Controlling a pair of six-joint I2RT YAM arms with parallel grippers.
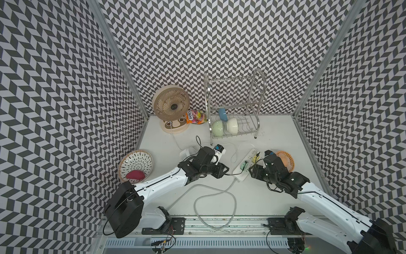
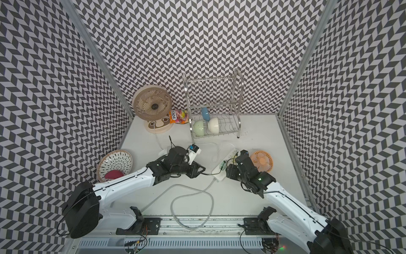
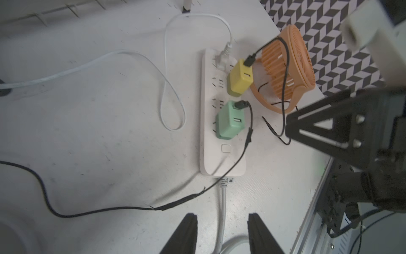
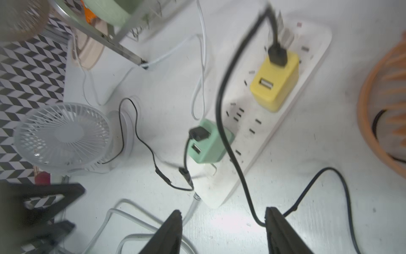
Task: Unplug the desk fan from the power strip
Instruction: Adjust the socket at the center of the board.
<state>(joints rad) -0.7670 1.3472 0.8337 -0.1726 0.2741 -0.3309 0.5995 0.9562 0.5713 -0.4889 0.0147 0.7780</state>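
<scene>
Starting at the left pincer (image 3: 222, 216): fingers partway open with nothing in them. The thick grey cord (image 3: 223, 198) of the power strip (image 3: 216, 158) just runs along the surface (image 1: 252, 204) under the gap, so no grip there. The strip sits a bit right of the middle of the surface. Its long axis runs pretty much straight away from this pincer, cord end toward the near edge, other end slanting off toward the far right corner. So the left arm is basically parked off the cord end, looking down the length of the thing. The right pincer (image 4: 223, 211) is open wider and also empty; a black cable (image 4: 218, 110) drapes through its gap but isn't pinched. It comes in from the right-edge side along the strip's long flank, roughly level with the green adapter (image 3: 229, 123), so I'd call it the nearer one to the plugs. Further along sit the yellow adapter (image 3: 240, 79) and, at the very far end, a white plug (image 3: 222, 59). My guess is that plug's lead belongs to the beige fan (image 1: 171, 105) in the far left corner, though I can't trace it all the way. If so, the target is at the end of the strip farthest from both pincers. The pull would want to go straight up off the strip's face while the other arm pins the strip down.
</scene>
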